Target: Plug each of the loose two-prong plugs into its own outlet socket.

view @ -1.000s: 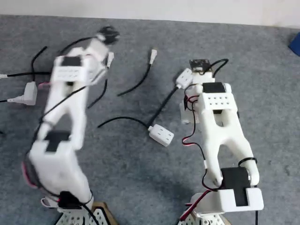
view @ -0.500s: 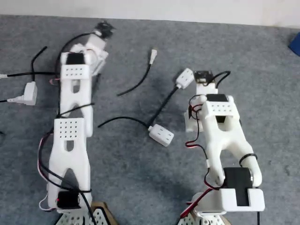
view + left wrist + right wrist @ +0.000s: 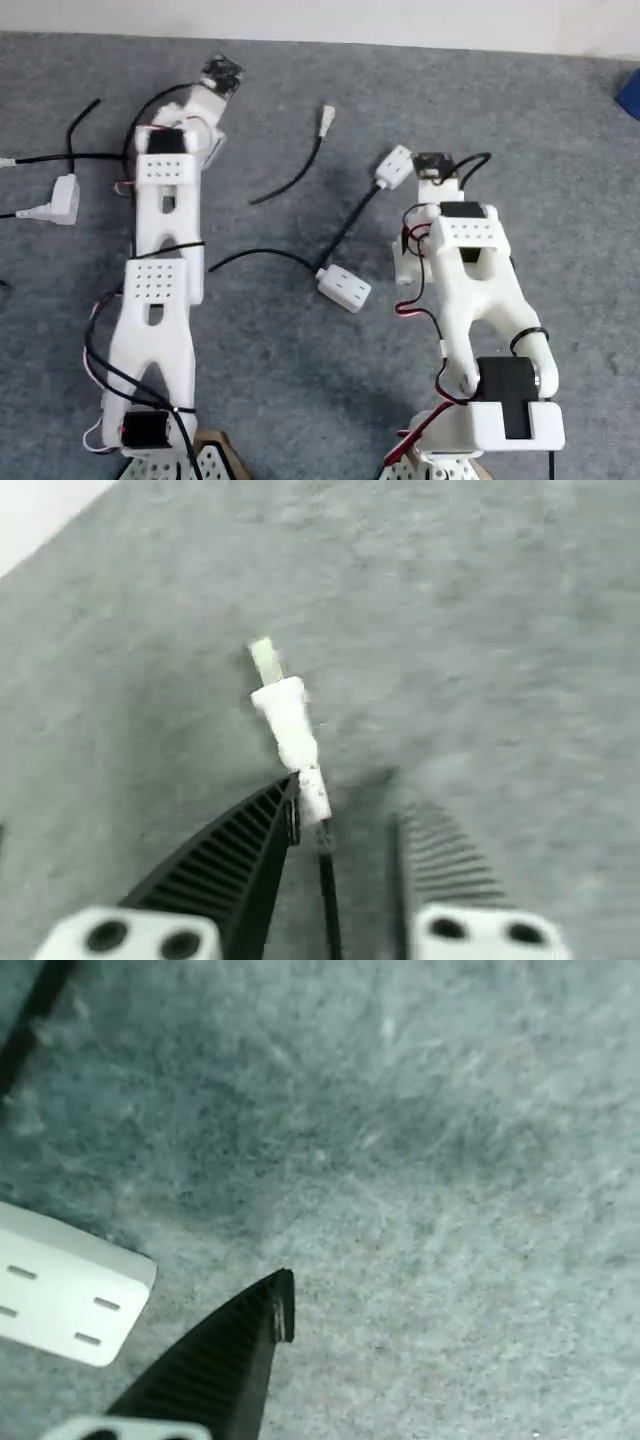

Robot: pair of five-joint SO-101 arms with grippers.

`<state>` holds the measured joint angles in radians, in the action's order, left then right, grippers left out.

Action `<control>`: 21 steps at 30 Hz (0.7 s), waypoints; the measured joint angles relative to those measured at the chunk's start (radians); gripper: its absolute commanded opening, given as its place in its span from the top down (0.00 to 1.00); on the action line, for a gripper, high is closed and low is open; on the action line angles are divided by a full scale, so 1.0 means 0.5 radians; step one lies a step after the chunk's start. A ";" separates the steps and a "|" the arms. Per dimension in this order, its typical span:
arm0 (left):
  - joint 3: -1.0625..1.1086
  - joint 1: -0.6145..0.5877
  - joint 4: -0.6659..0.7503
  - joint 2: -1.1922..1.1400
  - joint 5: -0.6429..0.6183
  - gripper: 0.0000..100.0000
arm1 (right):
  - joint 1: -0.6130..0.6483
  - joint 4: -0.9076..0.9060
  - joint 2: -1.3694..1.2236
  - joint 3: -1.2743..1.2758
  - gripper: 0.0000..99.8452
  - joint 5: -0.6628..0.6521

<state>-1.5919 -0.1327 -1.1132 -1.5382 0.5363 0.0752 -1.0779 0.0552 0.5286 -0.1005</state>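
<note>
l gripper (image 3: 342,802) jaws apart astride plug (image 3: 285,720) cord (image 3: 326,880). risk: closing pinches cord only, plug droops, won't seat in outlet (image 3: 345,287).

Left arm (image 3: 165,230) has lowered its claw (image 3: 345,810) to the plug (image 3: 285,715).

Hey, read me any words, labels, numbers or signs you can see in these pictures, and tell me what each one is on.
No text can be read in any view.
Outlets: slots only, no print to be seen.
Plug in the left wrist view: plain white, no marking.
Dark board at an arm's tip: too small to tell whether it carries print.
</note>
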 measured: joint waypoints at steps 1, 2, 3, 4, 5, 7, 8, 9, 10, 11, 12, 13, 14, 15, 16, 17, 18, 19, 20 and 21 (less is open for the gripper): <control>0.006 0.003 -0.003 -0.006 0.043 0.99 | 0.003 0.000 0.000 0.000 0.43 -0.006; -0.003 0.003 -0.015 -0.006 0.077 1.00 | 0.006 0.000 0.000 0.000 0.43 -0.006; -0.003 0.003 -0.058 0.003 0.104 1.00 | 0.006 0.000 0.000 0.000 0.43 -0.006; -0.006 0.006 -0.098 0.006 0.138 0.99 | 0.003 0.000 0.000 0.000 0.43 -0.006; -0.031 0.015 -0.141 0.009 0.172 0.99 | 0.000 0.000 0.000 0.000 0.43 -0.006; -0.092 0.018 -0.233 0.055 0.203 0.99 | 0.000 0.000 0.000 0.000 0.43 -0.006; -0.101 0.021 -0.285 0.083 0.209 0.99 | 0.000 0.000 0.000 0.000 0.43 -0.006; -0.098 0.021 -0.334 0.123 0.209 0.99 | 0.000 0.000 0.000 0.000 0.43 -0.006; -0.095 0.028 -0.390 0.169 0.212 0.99 | 0.000 0.000 0.000 0.000 0.43 -0.006; -0.095 0.031 -0.433 0.227 0.218 0.99 | 0.000 0.000 0.000 0.000 0.43 -0.006; -0.095 0.037 -0.491 0.295 0.221 1.00 | 0.000 0.000 0.000 0.000 0.43 -0.006; -0.095 0.040 -0.546 0.377 0.221 1.00 | 0.000 0.000 0.000 0.000 0.43 -0.006; -0.095 0.049 -0.592 0.457 0.221 1.00 | 0.000 0.000 0.000 0.000 0.43 -0.006; -0.095 0.052 -0.635 0.534 0.221 1.00 | 0.000 0.000 0.000 0.000 0.43 -0.006; -0.095 0.055 -0.672 0.598 0.221 1.00 | 0.000 0.000 0.000 0.000 0.43 -0.006; -0.095 0.055 -0.712 0.647 0.221 1.00 | 0.000 0.000 0.000 0.000 0.43 -0.006; -0.095 0.055 -0.758 0.687 0.221 1.00 | 0.000 0.000 0.000 0.000 0.43 -0.006; -0.095 0.055 -0.813 0.718 0.221 1.00 | 0.000 0.000 0.000 0.000 0.43 -0.006; -0.095 0.068 -0.868 0.746 0.221 1.00 | 0.000 0.000 0.000 0.000 0.43 -0.006; -0.095 0.080 -0.924 0.761 0.221 0.99 | 0.000 0.000 0.000 0.000 0.43 -0.006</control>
<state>-1.6395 -0.0928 -1.5750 -1.1577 0.6467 0.0752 -1.0779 0.0552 0.5286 -0.1036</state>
